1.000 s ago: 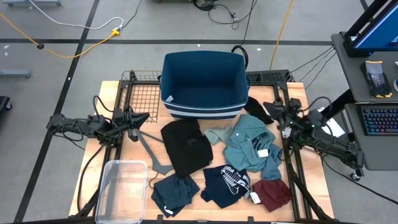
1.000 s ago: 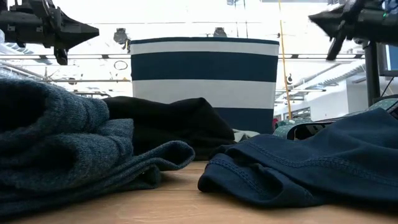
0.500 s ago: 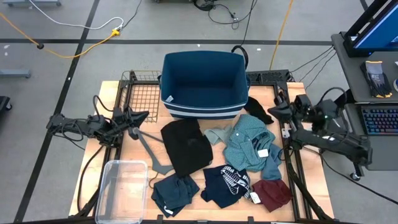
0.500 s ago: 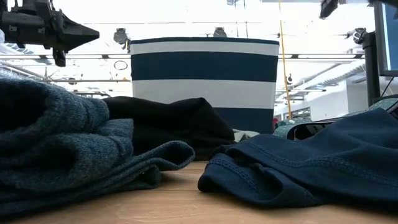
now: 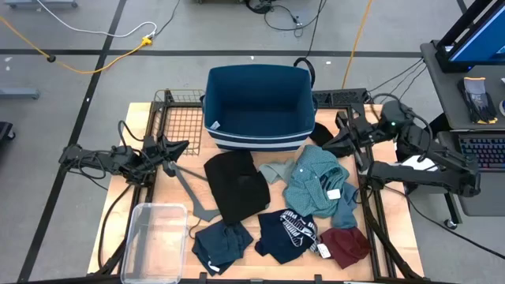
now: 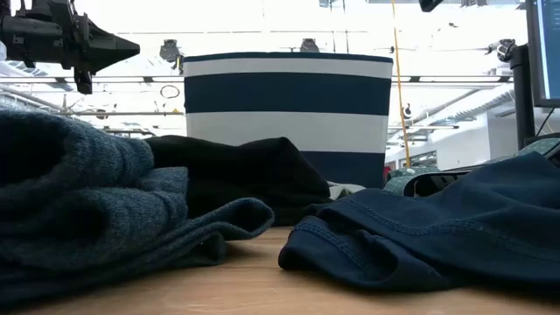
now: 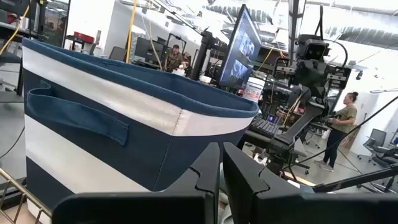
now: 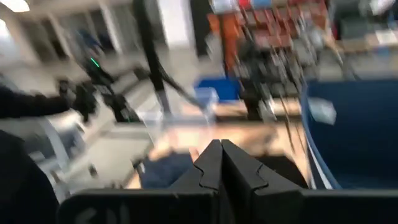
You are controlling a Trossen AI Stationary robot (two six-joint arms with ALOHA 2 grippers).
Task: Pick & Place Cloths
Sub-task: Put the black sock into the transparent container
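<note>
Several cloths lie on the table in the high view: a black one (image 5: 235, 186), a pale green one (image 5: 275, 171), a teal checked one (image 5: 319, 183), a navy one with white print (image 5: 288, 230), a maroon one (image 5: 346, 244) and a dark teal one (image 5: 220, 243). None is held. My left gripper (image 5: 185, 146) hangs shut over the table's left side, left of the black cloth; its wrist view (image 7: 221, 168) faces the bin. My right gripper (image 5: 326, 147) is shut (image 8: 221, 158) and held high near the bin's right corner, above a small black cloth (image 5: 322, 134).
A navy bin with a white stripe (image 5: 256, 106) stands at the far middle. A grey hanger (image 5: 189, 192) lies left of the black cloth. A clear plastic box (image 5: 154, 241) sits at the near left corner. A wire grid (image 5: 175, 120) lies far left. People show in the room behind.
My right arm has risen, almost leaving the top of the low view, and its gripper has swung a little toward the bin's right corner. The cloths have stayed where they were.
</note>
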